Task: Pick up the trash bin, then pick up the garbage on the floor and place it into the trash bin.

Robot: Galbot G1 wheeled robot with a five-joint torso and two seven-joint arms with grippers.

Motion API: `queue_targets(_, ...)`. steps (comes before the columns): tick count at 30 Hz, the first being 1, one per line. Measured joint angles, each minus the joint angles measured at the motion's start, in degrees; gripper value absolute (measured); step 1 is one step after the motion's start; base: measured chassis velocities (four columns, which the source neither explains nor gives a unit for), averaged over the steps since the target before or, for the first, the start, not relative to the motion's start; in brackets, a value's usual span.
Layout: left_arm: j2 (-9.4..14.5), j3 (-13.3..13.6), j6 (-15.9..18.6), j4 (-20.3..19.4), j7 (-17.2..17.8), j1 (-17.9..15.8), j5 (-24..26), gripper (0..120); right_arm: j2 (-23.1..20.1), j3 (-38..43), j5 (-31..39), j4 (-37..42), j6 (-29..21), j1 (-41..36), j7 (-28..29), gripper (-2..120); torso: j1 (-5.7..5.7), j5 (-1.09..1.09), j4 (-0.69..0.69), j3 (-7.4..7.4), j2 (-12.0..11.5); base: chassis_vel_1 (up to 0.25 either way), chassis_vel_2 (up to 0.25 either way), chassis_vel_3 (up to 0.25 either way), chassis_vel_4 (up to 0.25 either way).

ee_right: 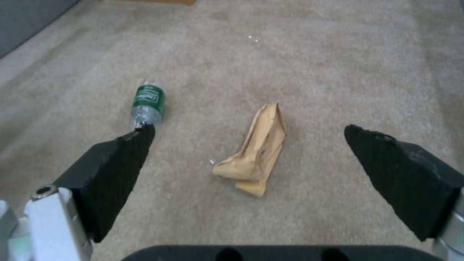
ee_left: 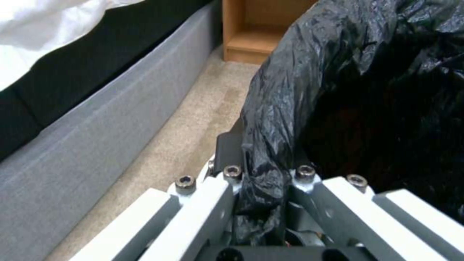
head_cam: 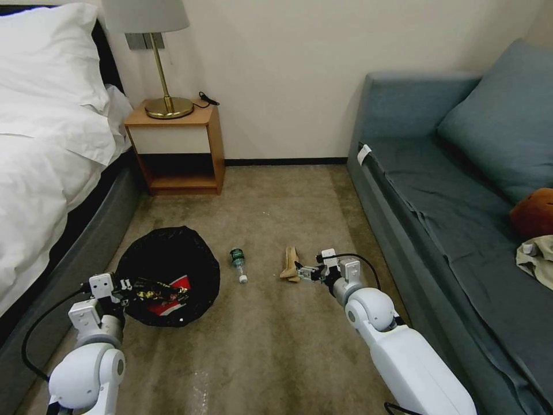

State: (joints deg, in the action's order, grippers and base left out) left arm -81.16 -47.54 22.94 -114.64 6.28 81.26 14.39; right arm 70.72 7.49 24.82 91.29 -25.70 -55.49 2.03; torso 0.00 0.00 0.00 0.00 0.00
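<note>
Trash bin point(head_cam: 170, 276) sits at your 10 o'clock, its black bag rim pinched by your left pincer point(head_cam: 122, 286), with the gold-and-dark wrapper point(head_cam: 158, 288) and red-and-white wrapper point(head_cam: 170, 300) inside. Your right pincer point(ee_right: 246, 159) hangs spread wide over the crumpled tan paper point(ee_right: 259, 152) at 12 o'clock, the bottle point(head_cam: 238, 262) lying just toward 11. The paper is thin and crumpled, so I judge the pads could scrape carpet and close on nothing, and a thin bag-rim hold could slip.

Soft even indoor light, faint shadows, wide-angle bending at edges, wrist views slightly blurred
</note>
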Motion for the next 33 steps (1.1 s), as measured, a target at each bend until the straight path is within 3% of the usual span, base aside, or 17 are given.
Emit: queue_targets(33, 0.03, -0.25, -0.33, 1.13, -0.05, -0.5, -0.02, 3, 1.41, -0.83, -2.48, -2.33, 0.43, -0.15, -0.85, 100, 0.0, 0.0, 0.0, 0.0, 0.0, -0.046, 0.05, 0.045, -0.045)
